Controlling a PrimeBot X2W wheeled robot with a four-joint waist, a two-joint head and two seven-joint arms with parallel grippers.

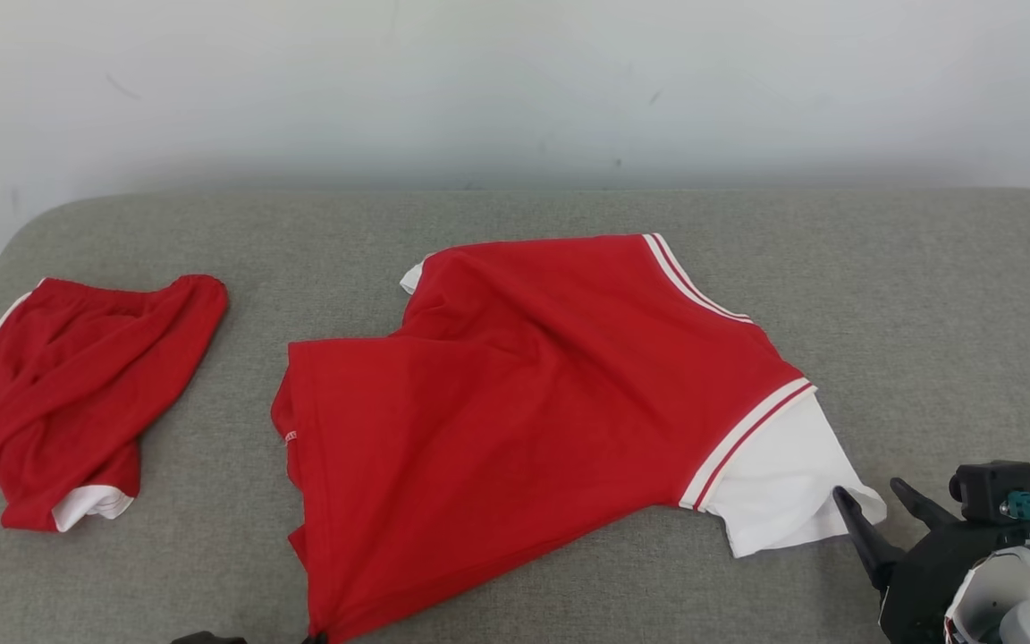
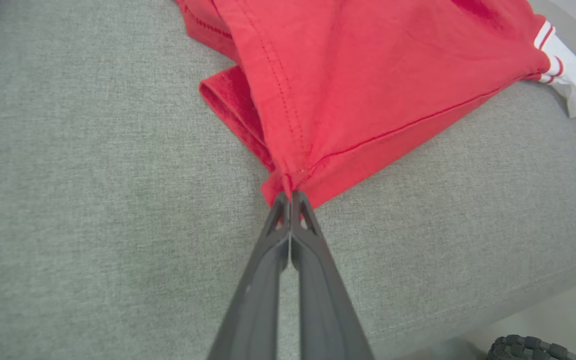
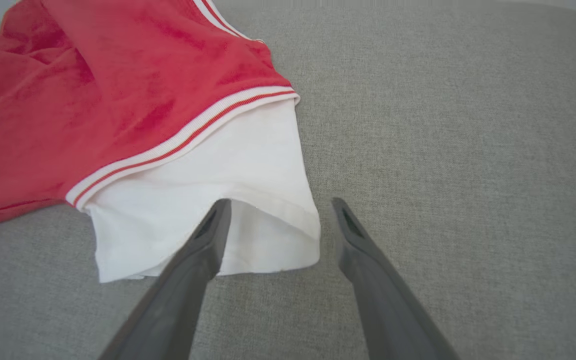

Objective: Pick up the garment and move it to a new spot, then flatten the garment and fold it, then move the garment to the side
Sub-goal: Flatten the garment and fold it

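The garment (image 1: 515, 394) is a red shirt with white sleeves and striped trim, spread crumpled across the middle of the grey padded surface (image 1: 926, 295). In the left wrist view my left gripper (image 2: 290, 196) is shut on the garment's (image 2: 368, 75) near red hem corner, at the surface's front. My right gripper (image 1: 868, 492) stands open at the lower right, over the end of the white sleeve (image 1: 783, 483). In the right wrist view its fingers (image 3: 213, 235) straddle the sleeve's (image 3: 218, 185) right corner without closing on it.
A second red garment (image 1: 77, 385) with white trim lies bunched at the surface's left end. A pale wall (image 1: 515, 89) stands behind. The surface's front edge and the floor (image 2: 558, 315) show in the left wrist view. Bare grey padding lies to the right.
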